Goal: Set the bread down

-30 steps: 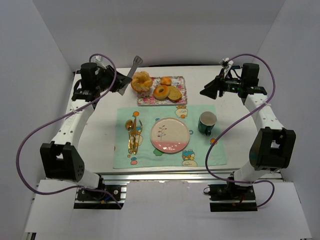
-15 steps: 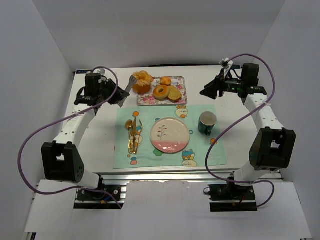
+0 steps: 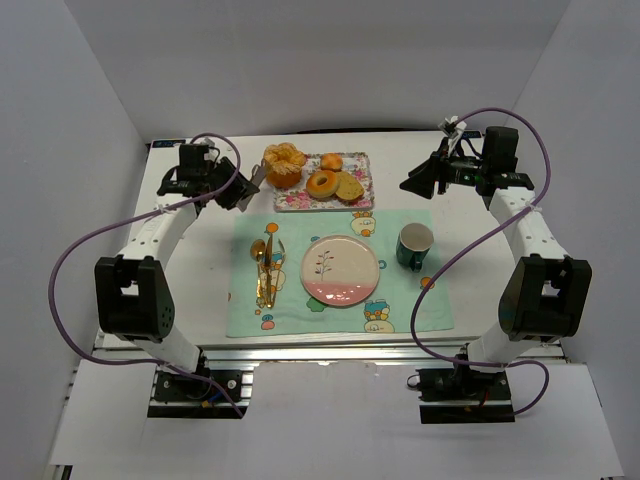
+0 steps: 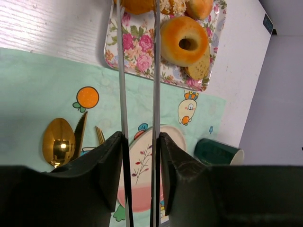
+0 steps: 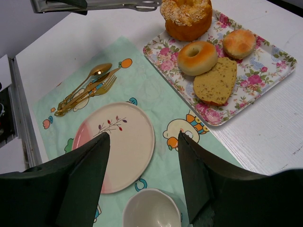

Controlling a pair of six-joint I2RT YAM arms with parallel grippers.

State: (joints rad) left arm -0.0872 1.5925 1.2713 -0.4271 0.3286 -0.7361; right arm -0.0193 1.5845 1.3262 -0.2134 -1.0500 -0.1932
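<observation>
I am noting the left gripper clamping its jaws on the metal tongs, whose tips are pointing at the left end of the floral tray. The bread is sitting upright on that end of the tray, just beside the tong tips. I cannot tell whether they are touching. The right gripper is hovering off the tray's right side, jaws released and gripping nothing.

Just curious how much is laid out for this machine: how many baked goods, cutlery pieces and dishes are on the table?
Baked goods: 4 (bread, ring donut, small roll, seeded slice)
Cutlery: 3 (spoon, knife, fork)
Dishes: 3 (plate, cup, tray)
Total: 10
</observation>
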